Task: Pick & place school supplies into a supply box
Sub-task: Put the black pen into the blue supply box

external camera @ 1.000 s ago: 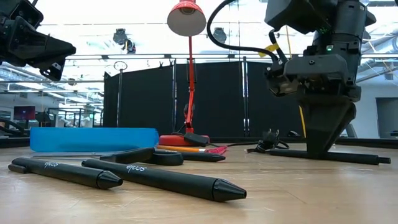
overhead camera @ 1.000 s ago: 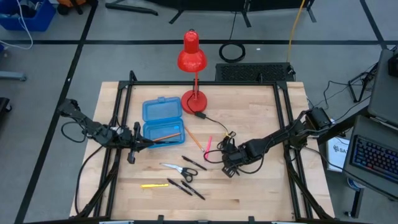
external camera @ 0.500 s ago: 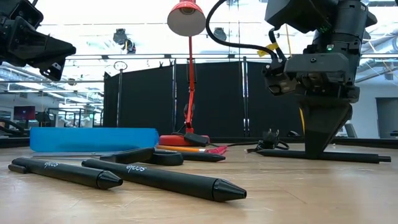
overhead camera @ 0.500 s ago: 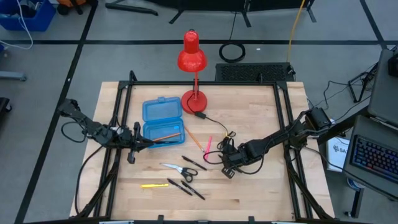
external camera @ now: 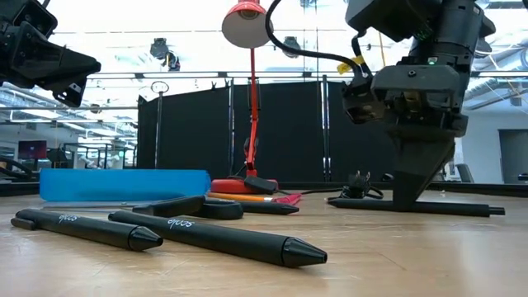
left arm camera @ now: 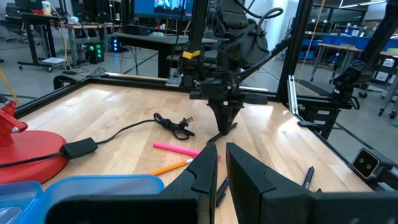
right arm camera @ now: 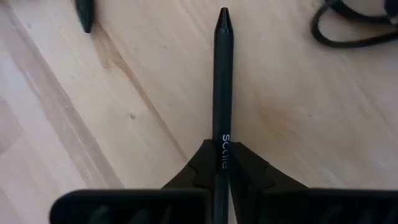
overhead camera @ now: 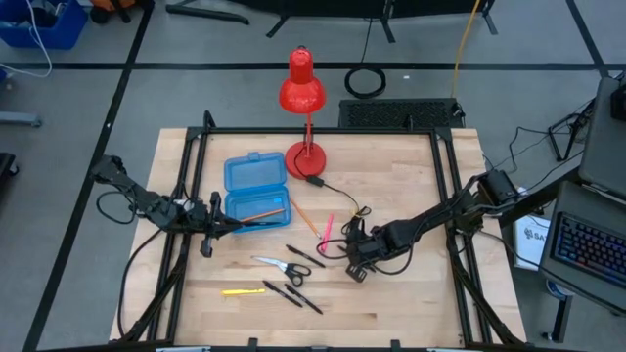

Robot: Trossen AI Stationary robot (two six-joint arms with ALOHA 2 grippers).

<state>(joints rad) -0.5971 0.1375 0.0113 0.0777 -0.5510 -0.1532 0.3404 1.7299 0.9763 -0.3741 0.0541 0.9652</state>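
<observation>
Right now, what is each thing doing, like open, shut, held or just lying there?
supply box: lid open, orange pencil inside.
right end effector: closing over a black pen.
left end effector: by the box, holding nothing.
scissors: lying on the table, untouched.

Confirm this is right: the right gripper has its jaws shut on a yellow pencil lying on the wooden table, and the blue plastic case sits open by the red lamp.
Not quite. The right gripper has its jaws closing over a slim black pen, not a yellow pencil; the right wrist view shows it. The rest holds: the pen lies on the wooden table, and the translucent blue plastic case sits open by the red desk lamp.
</observation>
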